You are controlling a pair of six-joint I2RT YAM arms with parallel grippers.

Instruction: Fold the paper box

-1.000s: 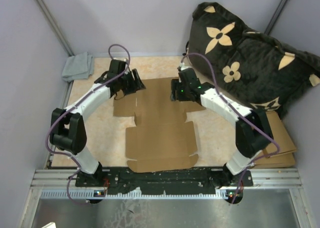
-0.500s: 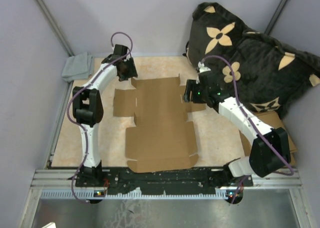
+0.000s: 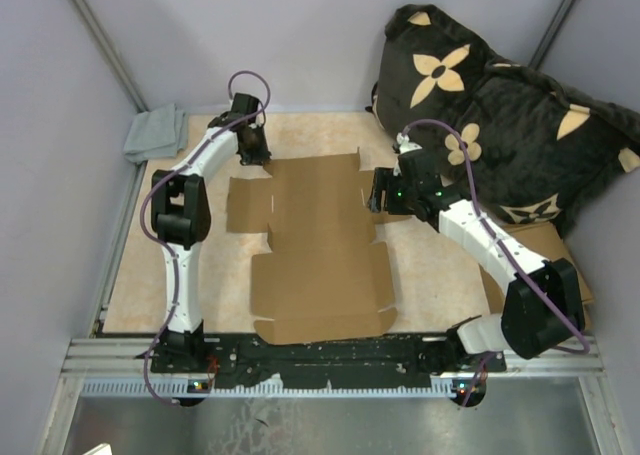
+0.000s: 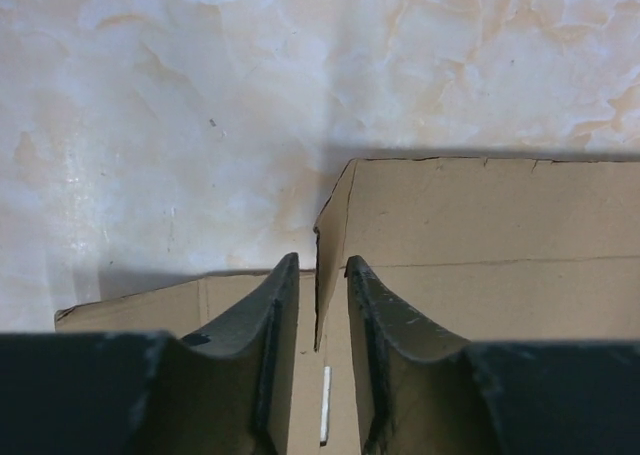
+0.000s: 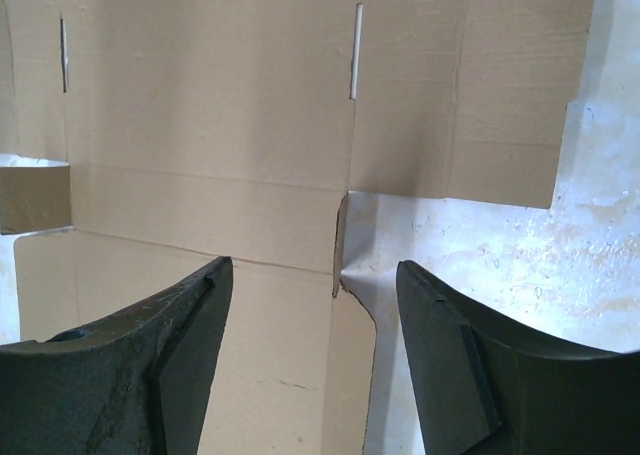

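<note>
Top external view: paper box (image 3: 320, 245) lies flat and unfolded on the bench (image 3: 220, 295), with its far end between the two sets of jaws and the rest nearer the arm bases.

Risk, left side: the thin flap edge could slip out or buckle if the left jaws close off-centre or pull before they bite. Risk, right side: nothing is pinned there, so the sheet could slide or twist once the left lifts.

Left jaws: narrow gap, fingers (image 4: 270, 345) straddling a raised flap edge at the box's far-left corner; no firm pinch visible. Right jaws: spread wide and holding nothing, over the right side flap, with its notch between the fingers (image 5: 130, 375); cannot tell whether they touch the card.
</note>
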